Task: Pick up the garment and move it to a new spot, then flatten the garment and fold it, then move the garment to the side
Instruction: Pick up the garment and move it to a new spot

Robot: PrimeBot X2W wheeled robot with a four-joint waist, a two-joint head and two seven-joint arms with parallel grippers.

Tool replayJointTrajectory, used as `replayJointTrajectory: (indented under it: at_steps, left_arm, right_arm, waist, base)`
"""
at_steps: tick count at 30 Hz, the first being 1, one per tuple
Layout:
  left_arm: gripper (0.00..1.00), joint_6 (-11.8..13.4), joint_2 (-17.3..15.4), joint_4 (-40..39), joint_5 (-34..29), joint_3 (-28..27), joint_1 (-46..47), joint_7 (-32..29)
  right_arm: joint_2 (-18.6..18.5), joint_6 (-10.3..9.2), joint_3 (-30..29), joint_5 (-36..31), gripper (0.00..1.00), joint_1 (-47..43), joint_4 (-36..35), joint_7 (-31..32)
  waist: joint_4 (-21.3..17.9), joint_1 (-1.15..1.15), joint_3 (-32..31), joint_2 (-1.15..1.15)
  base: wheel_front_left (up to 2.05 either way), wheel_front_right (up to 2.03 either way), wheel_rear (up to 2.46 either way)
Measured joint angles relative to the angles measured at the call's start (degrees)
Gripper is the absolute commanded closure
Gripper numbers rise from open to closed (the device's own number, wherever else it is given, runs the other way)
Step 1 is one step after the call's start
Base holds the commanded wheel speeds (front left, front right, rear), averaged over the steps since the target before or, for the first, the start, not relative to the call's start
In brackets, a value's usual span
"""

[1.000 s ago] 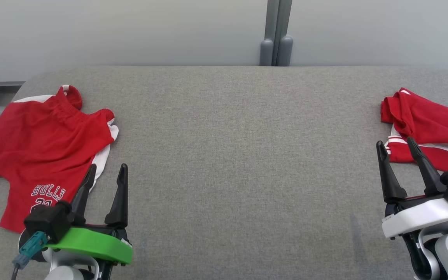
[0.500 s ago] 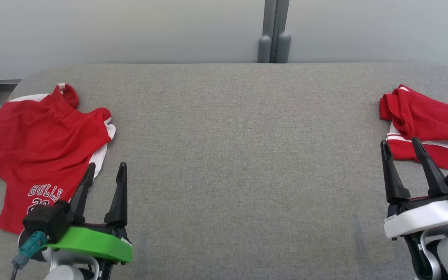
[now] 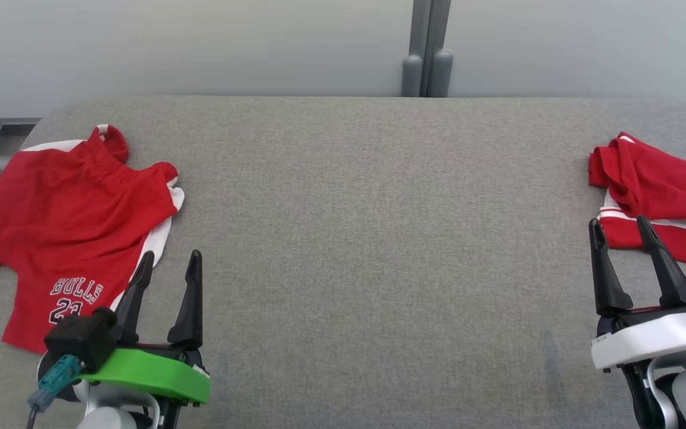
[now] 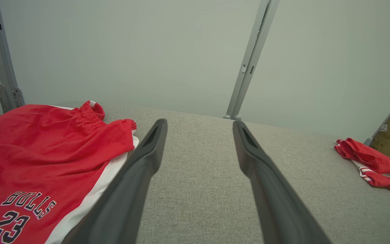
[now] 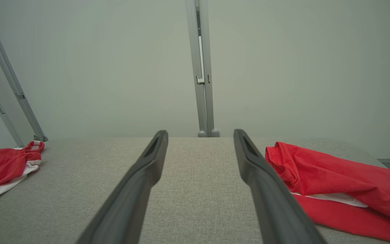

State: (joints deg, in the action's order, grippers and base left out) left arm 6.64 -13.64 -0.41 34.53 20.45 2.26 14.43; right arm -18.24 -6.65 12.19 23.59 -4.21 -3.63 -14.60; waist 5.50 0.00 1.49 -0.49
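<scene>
At the left end of the grey fabric worktop [image 3: 367,238], red shorts [image 3: 75,208] (lettered BULLS 23, with white side panels) are laid out loosely, rumpled at the waistband. At the right end, a second red garment [image 3: 658,190] with white stripes is found crumpled in a heap. The left gripper [image 3: 171,254] is poised at the shorts' white edge, jaws apart and empty; it is not touching the cloth. The right gripper [image 3: 618,220] is held well above the worktop, short of the crumpled garment, jaws likewise apart and empty.
</scene>
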Motion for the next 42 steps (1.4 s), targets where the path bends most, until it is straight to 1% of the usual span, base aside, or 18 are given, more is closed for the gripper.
replayJointTrajectory:
  at_steps: [8,35,38,41,42]
  left_arm:
    - [0.0,0.0,0.19,1.02,0.01,0.0,0.01,0.0]
    - [0.0,0.01,0.23,1.93,0.03,-0.78,0.0,0.0]
    - [0.0,0.01,0.32,1.66,0.75,-2.23,0.0,0.0]
    - [0.0,0.01,2.01,0.92,4.01,-3.98,0.0,0.0]
    - [0.0,0.01,2.21,0.67,4.26,-3.99,0.0,0.0]
  right_arm:
    - [0.23,0.01,0.02,0.0,0.0,-0.51,-0.16,0.0]
    - [1.49,1.03,1.89,-0.43,0.0,-1.03,-0.3,0.0]
    - [1.51,1.08,2.22,-0.59,0.0,-0.96,-0.31,0.0]
    - [1.51,1.12,2.85,-1.0,0.0,-0.78,-0.35,0.0]
    - [1.51,1.41,3.09,-1.01,0.0,-0.65,-0.35,0.01]
  waist:
    - [3.16,0.0,-0.18,0.0]
    - [17.36,0.0,0.0,0.0]
    - [18.61,0.0,0.38,0.0]
    - [19.44,0.0,1.01,0.0]
    - [19.6,0.0,1.28,0.0]
  base:
    - [0.0,0.0,0.0]
    - [0.0,0.0,0.0]
    - [0.0,0.0,0.0]
    - [0.0,0.0,0.0]
    - [0.0,0.0,0.0]
